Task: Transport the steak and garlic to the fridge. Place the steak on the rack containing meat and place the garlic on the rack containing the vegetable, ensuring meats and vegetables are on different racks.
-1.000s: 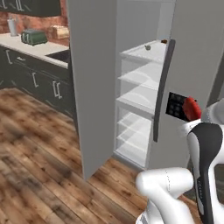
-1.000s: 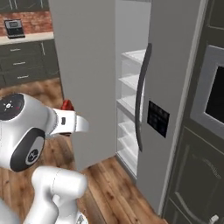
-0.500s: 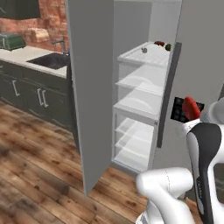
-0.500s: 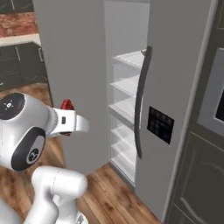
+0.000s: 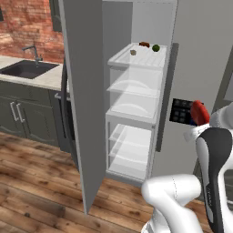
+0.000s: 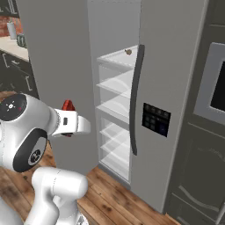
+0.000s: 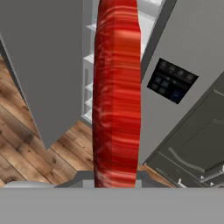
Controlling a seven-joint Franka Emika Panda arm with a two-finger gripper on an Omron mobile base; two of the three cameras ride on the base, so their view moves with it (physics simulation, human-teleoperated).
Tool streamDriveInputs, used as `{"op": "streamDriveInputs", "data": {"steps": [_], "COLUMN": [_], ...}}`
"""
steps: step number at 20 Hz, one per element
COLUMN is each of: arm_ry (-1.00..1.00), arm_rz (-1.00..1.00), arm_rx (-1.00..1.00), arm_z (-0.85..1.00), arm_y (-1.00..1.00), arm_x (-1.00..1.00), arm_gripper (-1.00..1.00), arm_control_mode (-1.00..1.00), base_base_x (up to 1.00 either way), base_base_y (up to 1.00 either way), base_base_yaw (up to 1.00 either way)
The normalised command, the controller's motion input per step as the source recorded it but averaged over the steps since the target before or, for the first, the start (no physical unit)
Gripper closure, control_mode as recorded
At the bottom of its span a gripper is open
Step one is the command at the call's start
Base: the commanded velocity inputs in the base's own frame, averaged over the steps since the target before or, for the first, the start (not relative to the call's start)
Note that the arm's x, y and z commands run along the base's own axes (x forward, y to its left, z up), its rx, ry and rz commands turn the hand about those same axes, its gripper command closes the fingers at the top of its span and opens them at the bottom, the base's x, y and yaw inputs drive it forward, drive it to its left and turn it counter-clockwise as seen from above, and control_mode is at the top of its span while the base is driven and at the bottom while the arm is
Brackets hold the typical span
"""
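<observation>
Base has rolled closer; fridge [image 5: 136,109] w/ door open now fills frame. End effector [image 7: 116,181] clamped on steak [image 7: 117,92]. Meat [image 5: 144,44], vegetable [image 5: 156,48] share top rack at 12 o'clock.

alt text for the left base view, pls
The fridge stands with its left door swung open, showing white shelves; the top shelf holds a small tan lump, a dark reddish piece and a green item. At right, the white arm carries the red steak in front of the black dispenser panel.
</observation>
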Motion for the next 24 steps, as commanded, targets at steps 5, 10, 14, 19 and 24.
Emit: {"op": "streamDriveInputs", "data": {"steps": [5,10,14,19,24], "arm_ry": [0.00,0.00,0.00,0.00,0.00], "arm_rz": [0.00,0.00,0.00,0.00,0.00], "arm_rx": [0.00,0.00,0.00,0.00,0.00], "arm_z": [0.00,0.00,0.00,0.00,0.00], "arm_y": [0.00,0.00,0.00,0.00,0.00], "arm_x": [0.00,0.00,0.00,0.00,0.00], "arm_gripper": [1.00,1.00,1.00,1.00,1.00], "arm_control_mode": [1.00,1.00,1.00,1.00,1.00], "base_base_x": [0.01,0.21,0.40,0.84,0.84], "base_base_y": [0.63,0.01,-0.09,0.00,0.00], "base_base_yaw": [-0.31,-0.09,-0.01,0.00,0.00]}}
